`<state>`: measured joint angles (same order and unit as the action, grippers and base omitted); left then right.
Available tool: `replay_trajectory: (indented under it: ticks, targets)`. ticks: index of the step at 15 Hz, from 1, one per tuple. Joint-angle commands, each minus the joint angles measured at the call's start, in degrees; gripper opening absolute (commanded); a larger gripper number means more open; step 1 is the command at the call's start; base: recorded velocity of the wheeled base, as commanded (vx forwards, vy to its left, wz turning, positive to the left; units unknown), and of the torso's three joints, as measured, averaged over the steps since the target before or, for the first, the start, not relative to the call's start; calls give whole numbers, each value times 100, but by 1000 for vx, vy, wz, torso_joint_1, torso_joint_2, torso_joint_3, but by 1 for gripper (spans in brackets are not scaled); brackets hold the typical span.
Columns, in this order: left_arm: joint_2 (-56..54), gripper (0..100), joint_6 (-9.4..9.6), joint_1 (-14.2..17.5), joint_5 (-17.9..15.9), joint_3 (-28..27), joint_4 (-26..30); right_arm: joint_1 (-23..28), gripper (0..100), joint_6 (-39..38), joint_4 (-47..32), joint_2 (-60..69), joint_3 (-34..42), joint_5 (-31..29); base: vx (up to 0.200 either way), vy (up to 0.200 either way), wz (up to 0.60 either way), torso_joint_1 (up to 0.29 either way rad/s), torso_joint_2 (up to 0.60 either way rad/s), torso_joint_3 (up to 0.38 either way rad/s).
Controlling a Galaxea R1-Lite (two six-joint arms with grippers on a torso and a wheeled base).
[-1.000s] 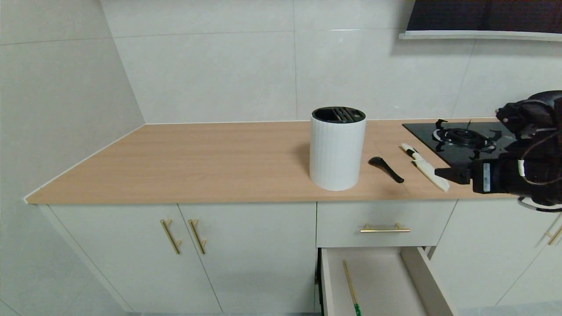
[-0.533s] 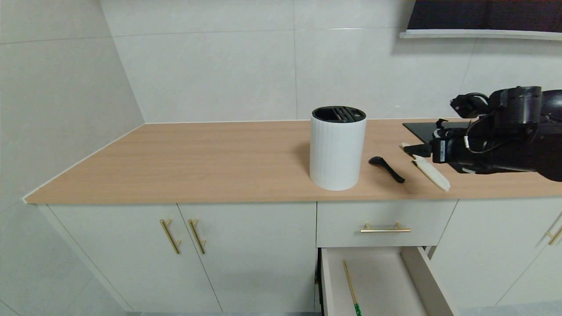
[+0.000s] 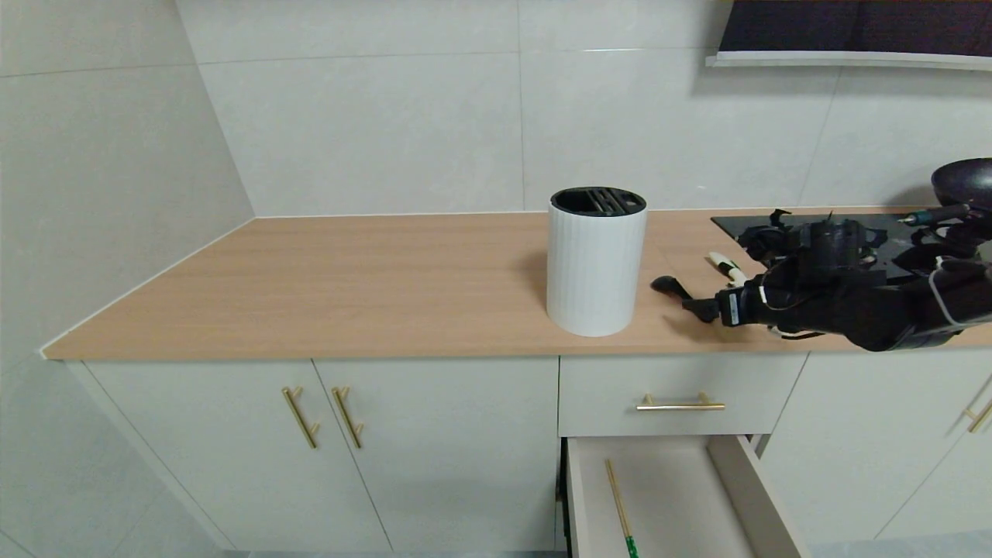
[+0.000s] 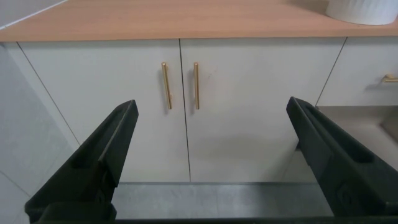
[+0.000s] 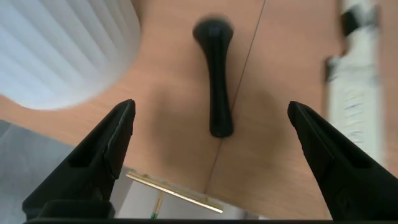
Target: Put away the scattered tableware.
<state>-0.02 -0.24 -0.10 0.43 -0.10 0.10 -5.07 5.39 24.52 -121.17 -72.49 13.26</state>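
Observation:
A black spoon [image 3: 668, 286] [image 5: 214, 81] lies on the wooden counter [image 3: 387, 279], just right of the white ribbed utensil holder [image 3: 596, 263] [image 5: 62, 50]. A white knife [image 3: 727, 267] [image 5: 360, 81] lies further right, partly hidden by the arm. My right gripper [image 3: 701, 308] [image 5: 210, 111] hangs open low over the spoon's handle end, one finger on each side. My left gripper [image 4: 211, 107] is open and holds nothing, down in front of the cabinet doors [image 4: 186, 112].
Below the counter a drawer [image 3: 659, 496] stands pulled out with chopsticks [image 3: 618, 508] in it. A shut drawer with a gold handle [image 3: 680, 404] sits above it. A black gas hob [image 3: 814, 232] is at the counter's right end. The counter's left half is bare.
My right arm rose from the counter's front right edge, passed over the knife, then dropped and moved left, so its gripper now stands over the spoon's handle. Nothing else has moved.

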Motion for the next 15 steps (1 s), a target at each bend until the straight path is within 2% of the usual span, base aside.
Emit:
replay_trajectory:
  ticks: [1,3,13,14,15]
  targets:
    - [2,100,-2,1,1,1,-1,-64,100,-3,291,-530,-99,-8,0,0,0,0,0,0]
    - [2,100,-2,1,1,1,-1,-64,100,-3,546,-732,-187,-8,0,0,0,0,0,0]
    - [2,100,-2,1,1,1,-1,-29,100,-3,546,-934,-363,-70,0,0,0,0,0,0]
    - [2,100,-2,1,1,1,-1,-29,0,-3,554,-943,-372,-70,0,0,0,0,0,0]
    - [2,100,-2,1,1,1,-1,-29,0,-3,554,-952,-363,-61,0,0,0,0,0,0]
